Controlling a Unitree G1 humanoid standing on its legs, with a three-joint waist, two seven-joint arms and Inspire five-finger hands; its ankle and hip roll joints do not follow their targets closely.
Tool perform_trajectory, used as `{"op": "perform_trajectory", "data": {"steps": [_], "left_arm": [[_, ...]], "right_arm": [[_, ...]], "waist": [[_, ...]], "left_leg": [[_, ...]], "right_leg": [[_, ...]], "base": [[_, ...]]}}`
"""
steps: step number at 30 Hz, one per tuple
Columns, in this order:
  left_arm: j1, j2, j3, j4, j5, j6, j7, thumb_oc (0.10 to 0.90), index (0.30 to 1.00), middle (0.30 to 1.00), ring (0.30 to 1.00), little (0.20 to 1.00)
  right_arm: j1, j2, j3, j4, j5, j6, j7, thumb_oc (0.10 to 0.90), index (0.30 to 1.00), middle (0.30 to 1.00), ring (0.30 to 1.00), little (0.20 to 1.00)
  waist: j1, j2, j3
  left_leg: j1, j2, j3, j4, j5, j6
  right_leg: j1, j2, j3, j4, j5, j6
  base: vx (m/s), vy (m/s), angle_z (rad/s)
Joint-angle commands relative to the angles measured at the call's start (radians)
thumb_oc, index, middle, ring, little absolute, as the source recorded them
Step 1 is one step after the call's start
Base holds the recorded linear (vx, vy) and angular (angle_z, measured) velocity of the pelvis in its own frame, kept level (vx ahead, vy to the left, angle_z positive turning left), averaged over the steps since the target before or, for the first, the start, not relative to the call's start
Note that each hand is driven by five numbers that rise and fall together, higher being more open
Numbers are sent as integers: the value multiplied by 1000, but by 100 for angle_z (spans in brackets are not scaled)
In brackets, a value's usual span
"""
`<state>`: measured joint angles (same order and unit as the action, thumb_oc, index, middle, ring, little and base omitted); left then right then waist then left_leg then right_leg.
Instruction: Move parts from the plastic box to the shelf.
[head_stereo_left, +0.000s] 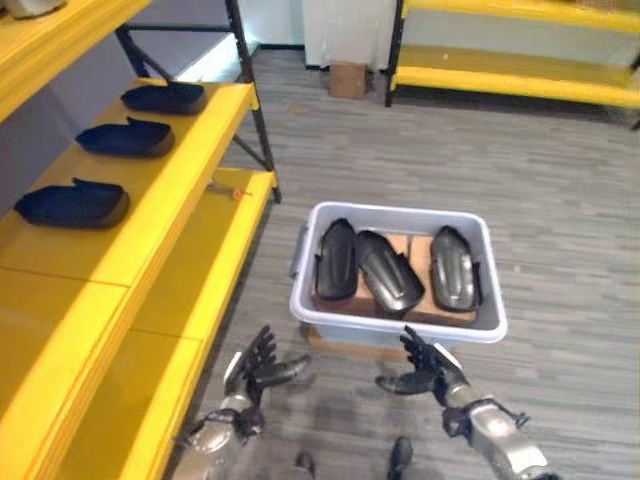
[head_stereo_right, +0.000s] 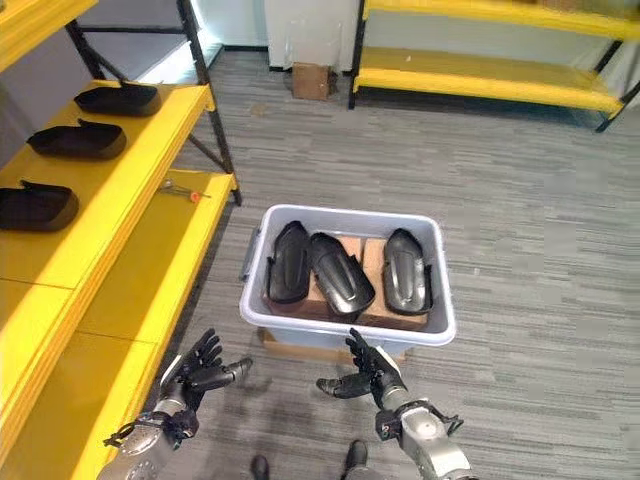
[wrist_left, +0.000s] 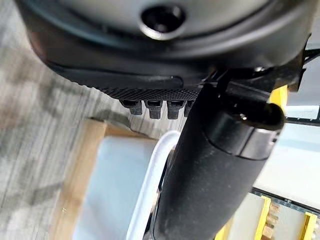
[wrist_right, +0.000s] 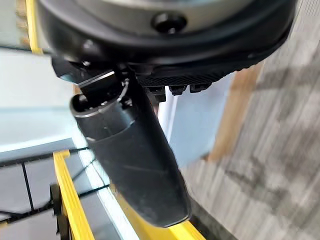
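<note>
Grey wood-grain flooring is covering the room. A second yellow rack is standing along the far wall, a cardboard box sitting beside it.

Across the grey plank floor from me a small cardboard box stands against the far wall. A second yellow rack stands beside it.

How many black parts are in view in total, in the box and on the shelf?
6. Three lie side by side in the grey box: left, middle, right. Three rest on the yellow shelf: far, middle, near. More may be hidden outside the view.
</note>
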<state>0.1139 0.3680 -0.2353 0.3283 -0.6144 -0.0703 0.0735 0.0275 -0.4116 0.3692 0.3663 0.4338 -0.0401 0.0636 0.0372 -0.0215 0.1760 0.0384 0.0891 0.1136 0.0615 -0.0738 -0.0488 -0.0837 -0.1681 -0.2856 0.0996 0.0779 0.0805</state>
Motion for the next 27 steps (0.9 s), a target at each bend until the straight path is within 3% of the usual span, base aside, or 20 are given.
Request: {"op": "perform_trajectory", "data": {"steps": [1,8,9,10,11,13,14,15,16,17,19,21,22,27], "left_arm": [[-26,13,17,-39,12,-71,-17,900,1000,1000,1000,1000],[-22,4,24,-35,-2,-70,-18,900,1000,1000,1000,1000],[-22,0,24,-33,-4,-69,-19,900,1000,1000,1000,1000],[-22,-5,19,-38,-10,-68,-20,900,1000,1000,1000,1000],[-23,-5,19,-38,-10,-68,-20,900,1000,1000,1000,1000],[-22,-7,13,-41,-16,-66,-24,900,1000,1000,1000,1000],[-21,-7,13,-41,-17,-65,-24,900,1000,1000,1000,1000],[-19,-8,9,-43,-19,-62,-21,900,1000,1000,1000,1000],[-22,-12,6,-39,-20,-61,-21,900,1000,1000,1000,1000],[-22,-12,6,-38,-20,-61,-21,900,1000,1000,1000,1000],[-22,-10,5,-36,-18,-63,-20,900,1000,1000,1000,1000],[-17,-7,5,-37,-10,-64,-19,900,1000,1000,1000,1000],[-13,0,5,-43,1,-67,-20,900,1000,1000,1000,1000],[-10,8,6,-39,3,-67,-34,900,1000,1000,1000,1000]], "right_arm": [[-9,7,7,-68,19,-78,12,900,1000,1000,1000,1000],[-16,0,17,-62,26,-82,13,900,1000,1000,1000,1000],[-18,-1,19,-61,27,-83,12,900,1000,1000,1000,1000],[-23,-11,24,-60,27,-87,7,900,1000,1000,1000,1000],[-23,-10,24,-60,27,-87,7,900,1000,1000,1000,1000],[-23,-24,22,-69,27,-90,9,900,1000,1000,1000,1000],[-23,-28,22,-68,25,-89,6,900,1000,1000,1000,1000],[-21,-30,23,-72,21,-88,0,900,1000,1000,1000,1000],[-21,-30,19,-67,19,-90,-6,900,1000,1000,1000,1000],[-21,-30,19,-67,19,-90,-6,900,1000,1000,1000,1000],[-19,-29,12,-67,21,-96,-11,900,1000,1000,1000,1000],[-9,-30,5,-64,19,-100,-13,900,1000,1000,1000,1000],[-10,-30,-1,-60,22,-103,-14,900,1000,1000,1000,1000],[7,-11,-8,-65,22,-93,1,900,1000,1000,1000,1000]], "waist": [[11,17,-58],[20,18,-64],[24,15,-59],[42,7,-32],[39,5,-35],[55,-4,1],[55,-8,5],[53,-8,10],[56,-9,16],[57,-9,16],[54,-12,10],[56,-8,-4],[61,4,-8],[54,7,-29]], "left_leg": [[36,70,-21,27,23,-10],[11,112,-22,94,83,-38],[-20,119,-30,161,107,-44],[-101,117,-57,337,164,-51],[-106,115,-60,336,167,-50],[-175,101,-87,494,205,-51],[-190,97,-89,511,211,-47],[-205,109,-76,490,212,-42],[-225,112,-67,400,173,-36],[-225,111,-66,399,173,-36],[-211,122,-62,240,149,-32],[-215,138,-81,76,184,-45],[-223,148,-106,21,230,-58],[-166,129,-71,5,184,-49]], "right_leg": [[-68,-12,-38,76,-62,43],[-51,42,-36,58,-95,10],[-37,52,-33,44,-100,-2],[2,70,-28,16,-112,-29],[-1,68,-30,14,-110,-29],[34,75,-33,2,-121,-55],[38,76,-36,-2,-125,-59],[44,76,-43,-7,-132,-61],[56,74,-44,-17,-135,-52],[56,74,-43,-17,-135,-52],[64,71,-39,-22,-138,-38],[74,71,-31,-31,-143,-29],[86,70,-23,-25,-152,-25],[103,41,-15,-12,-146,-4]], "base": [[95,-164,-7],[47,-120,-6],[-6,-164,-10],[-9,-161,-9],[-26,-160,-9],[-17,-101,-26],[-2,-69,-29],[32,-5,-7],[30,14,16],[66,60,32],[98,95,33],[151,169,41],[163,222,40],[114,157,-40]]}}
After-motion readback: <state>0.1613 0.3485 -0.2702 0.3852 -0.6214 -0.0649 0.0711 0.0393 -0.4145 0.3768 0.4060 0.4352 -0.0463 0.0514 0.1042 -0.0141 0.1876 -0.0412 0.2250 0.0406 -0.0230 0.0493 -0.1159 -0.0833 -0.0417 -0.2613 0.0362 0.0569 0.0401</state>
